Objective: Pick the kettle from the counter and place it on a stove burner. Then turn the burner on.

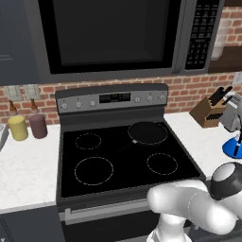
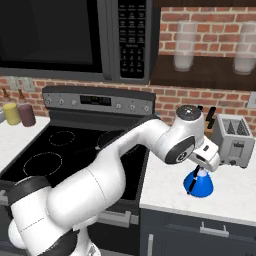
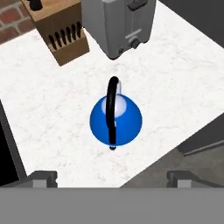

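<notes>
One large dark microwave (image 1: 111, 35) hangs over the black cooktop (image 1: 125, 158), and under it the stove has one grey control panel (image 1: 112, 99) with a row of small knobs, which are too small to count with certainty. On the glass there are four outlined circles: the largest one, the stove burner (image 1: 94, 170), is at the near left, and three smaller circles (image 1: 162, 163) are around it, with one dark pan (image 1: 148, 133) sitting on the far right circle. The white counter (image 3: 175, 83) continues on both sides of the stove. On the right part of it stand one grey toaster (image 2: 234, 138) and one wooden knife block (image 3: 59, 33), both near the brick wall. On the left part stand two jars, one yellow jar (image 1: 18, 128) and one dark reddish jar (image 1: 38, 125), close beside each other. There is one kettle (image 3: 116, 120), bright blue, upright on the right counter, in front of the toaster and apart from it, with its thin black handle (image 3: 112, 111) arched over the pale lid. The gripper (image 3: 113, 178) hangs directly above the kettle, its two finger tips (image 3: 41, 178) set wide apart on either side, holding nothing and not touching the kettle.
</notes>
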Robot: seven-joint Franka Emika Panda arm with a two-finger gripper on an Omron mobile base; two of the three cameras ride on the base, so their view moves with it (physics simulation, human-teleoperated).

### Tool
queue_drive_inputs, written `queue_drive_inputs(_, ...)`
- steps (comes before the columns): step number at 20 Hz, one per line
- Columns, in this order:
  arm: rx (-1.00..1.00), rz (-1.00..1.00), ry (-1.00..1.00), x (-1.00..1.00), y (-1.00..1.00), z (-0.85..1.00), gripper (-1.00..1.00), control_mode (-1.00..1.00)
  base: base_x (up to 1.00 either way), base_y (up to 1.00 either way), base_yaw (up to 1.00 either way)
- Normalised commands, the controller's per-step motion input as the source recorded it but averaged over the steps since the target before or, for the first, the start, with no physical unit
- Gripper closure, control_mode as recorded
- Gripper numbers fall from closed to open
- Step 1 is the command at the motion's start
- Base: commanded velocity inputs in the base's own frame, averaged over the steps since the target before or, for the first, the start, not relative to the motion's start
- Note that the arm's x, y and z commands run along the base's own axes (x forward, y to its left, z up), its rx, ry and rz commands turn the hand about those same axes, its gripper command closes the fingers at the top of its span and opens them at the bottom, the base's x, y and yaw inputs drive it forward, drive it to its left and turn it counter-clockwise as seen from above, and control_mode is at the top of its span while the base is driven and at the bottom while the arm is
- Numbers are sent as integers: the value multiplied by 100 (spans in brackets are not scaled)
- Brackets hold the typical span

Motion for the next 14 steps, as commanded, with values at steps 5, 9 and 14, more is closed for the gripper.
queue_drive_inputs(5,4,4,19,26,-2,-30,-100,-100,0,0,0)
queue_drive_inputs(9,0,0,7,19,0,-25,-100,-100,0,0,0)
queue_drive_inputs(14,0,0,0,27,-9,-47,-100,-100,0,0,0)
